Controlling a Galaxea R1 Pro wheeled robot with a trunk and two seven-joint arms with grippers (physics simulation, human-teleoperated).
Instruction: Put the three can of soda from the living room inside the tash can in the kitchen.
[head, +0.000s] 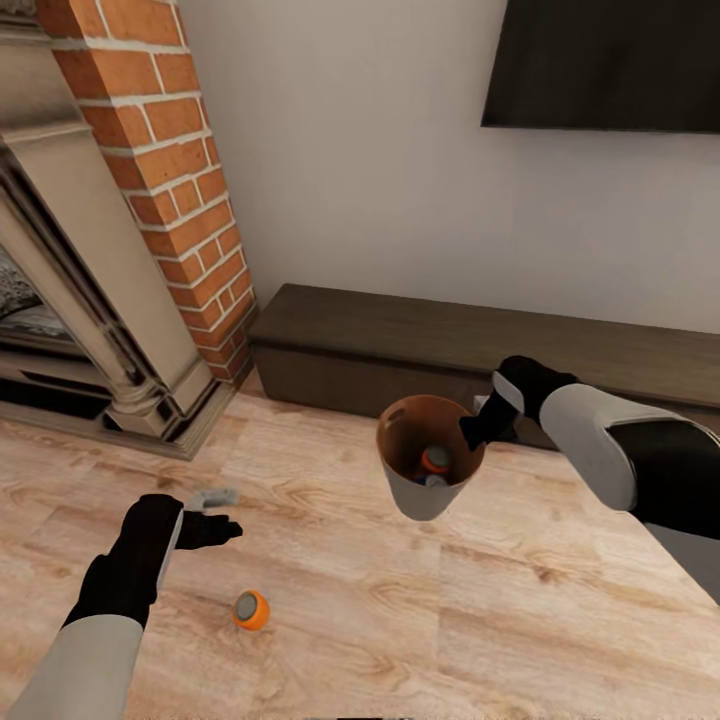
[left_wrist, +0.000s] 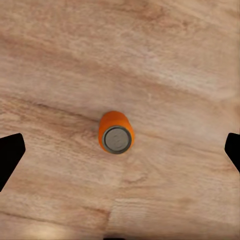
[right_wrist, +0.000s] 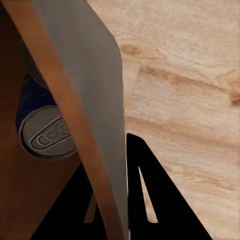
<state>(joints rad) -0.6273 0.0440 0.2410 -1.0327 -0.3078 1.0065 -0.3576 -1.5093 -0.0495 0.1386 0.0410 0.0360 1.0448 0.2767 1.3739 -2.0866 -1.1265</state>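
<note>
Floor can: I see a bright orange soda can (head: 251, 610) standing upright on the light wood floor (head: 520, 620).
Left tool (head: 222, 528): wide open above it, empty.
Right tool (head: 478, 428): I have it clamped on the rim of the pale grey tapered trash can with brown inside (head: 425, 495), held off the floor.
Inside: orange-topped can (head: 435, 459) and dark blue can (right_wrist: 42, 125).

Head view: looks forward and down from above both arms, taking in the wood floor (head: 420, 610), brick fireplace (head: 160, 160), low dark cabinet (head: 420, 345) and wall.
Left wrist view: faces straight down at the floor from some height, the orange can (left_wrist: 116, 132) centred between the two dark fingertips (left_wrist: 10, 155) at the frame edges.
Right wrist view: very near the trash can's rim (right_wrist: 80, 115), looking along its wall, a bluish can (right_wrist: 45, 130) inside, floor beyond.
Shared, head and left wrist: the orange can (head: 251, 609) on the floor.
Shared, head and right wrist: the trash can (head: 428, 455) and its contents.
</note>
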